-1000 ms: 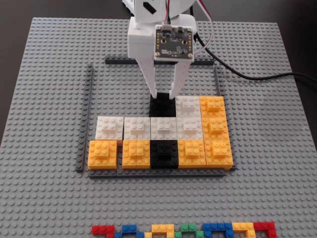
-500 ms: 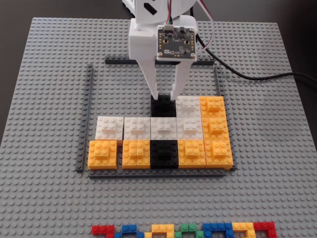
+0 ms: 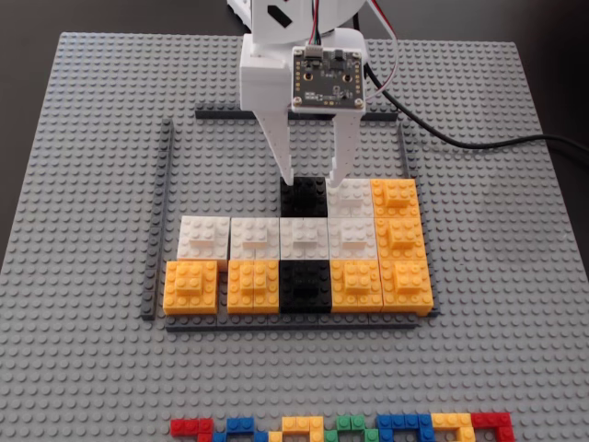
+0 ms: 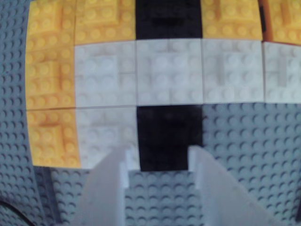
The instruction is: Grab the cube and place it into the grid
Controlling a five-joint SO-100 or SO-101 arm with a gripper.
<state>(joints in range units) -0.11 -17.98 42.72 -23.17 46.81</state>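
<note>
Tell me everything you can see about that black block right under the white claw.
The small square black plastic LEGO block lies flat inside the dark-grey strip frame, in the third row from the near edge. A white block adjoins its right side, another white block its near edge. The white two-finger tool stands open over it.

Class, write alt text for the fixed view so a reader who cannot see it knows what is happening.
A white robot claw hangs open just above a small black LEGO cube seated inside the dark-grey strip frame on a light-grey studded baseplate. Rows of white blocks and orange blocks fill the frame's front.
</note>
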